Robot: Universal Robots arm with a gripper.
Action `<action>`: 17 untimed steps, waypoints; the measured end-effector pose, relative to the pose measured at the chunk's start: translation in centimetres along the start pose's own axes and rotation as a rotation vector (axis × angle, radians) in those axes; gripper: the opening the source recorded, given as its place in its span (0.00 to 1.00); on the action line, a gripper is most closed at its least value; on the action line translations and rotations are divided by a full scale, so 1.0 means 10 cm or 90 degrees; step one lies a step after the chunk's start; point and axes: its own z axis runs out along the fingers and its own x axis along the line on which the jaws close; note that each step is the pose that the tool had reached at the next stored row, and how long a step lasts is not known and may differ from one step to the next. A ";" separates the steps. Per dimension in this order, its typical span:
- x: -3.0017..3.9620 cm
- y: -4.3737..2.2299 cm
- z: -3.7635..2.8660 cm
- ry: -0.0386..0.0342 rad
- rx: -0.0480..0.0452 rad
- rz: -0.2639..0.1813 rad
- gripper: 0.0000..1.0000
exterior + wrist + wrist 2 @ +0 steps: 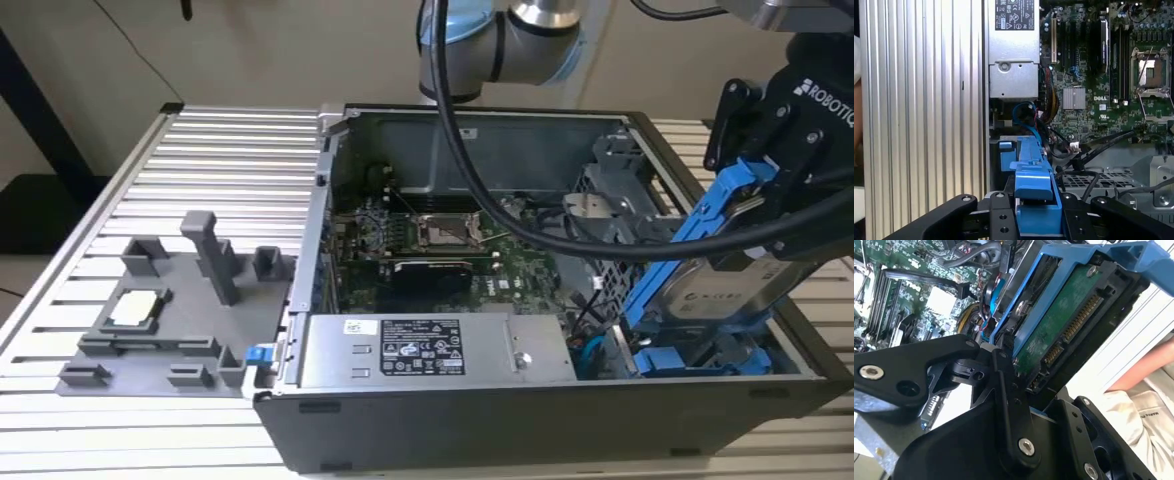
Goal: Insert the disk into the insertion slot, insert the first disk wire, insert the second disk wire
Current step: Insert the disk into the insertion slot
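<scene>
My gripper (pixel 771 222) is shut on the disk (pixel 727 292), a silver drive with a pale label in a blue carrier (pixel 698 228). I hold it tilted, upper end high at the exterior view's right, lower end down inside the open computer case. The insertion slot (pixel 687 350) lies under that lower end, in the grey drive cage with its perforated wall (pixel 607 282); blue parts sit at its bottom. In the second wrist view the disk's green circuit board (pixel 1069 325) and connectors face the camera above a black finger (pixel 1004 385). In the first wrist view the blue carrier (pixel 1034 197) stands between the fingers. A blue cable (pixel 1023 112) loops beside the power supply.
The grey labelled power supply box (pixel 414 350) fills the case's near side, with the motherboard (pixel 441 245) behind it. Black arm cables (pixel 534 232) cross over the case. A grey fixture tray (pixel 174 320) sits on the ribbed table at the exterior view's left. A person's sleeve (pixel 1141 405) is close by.
</scene>
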 end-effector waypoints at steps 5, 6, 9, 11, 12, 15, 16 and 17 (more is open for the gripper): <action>0.000 -0.001 0.013 0.0000 0.0000 0.000 0.33; 0.000 -0.001 0.018 -0.0001 0.0000 0.000 0.33; 0.001 -0.001 0.036 0.0000 0.0000 0.000 0.33; 0.001 -0.002 0.054 0.0000 0.0000 0.000 0.33; 0.001 -0.003 0.065 0.0000 0.0000 0.000 0.33; 0.002 -0.004 0.101 -0.0001 0.0000 0.000 0.33; 0.003 -0.005 0.116 -0.0001 0.0000 0.000 0.33; 0.003 -0.005 0.131 -0.0001 0.0000 0.000 0.33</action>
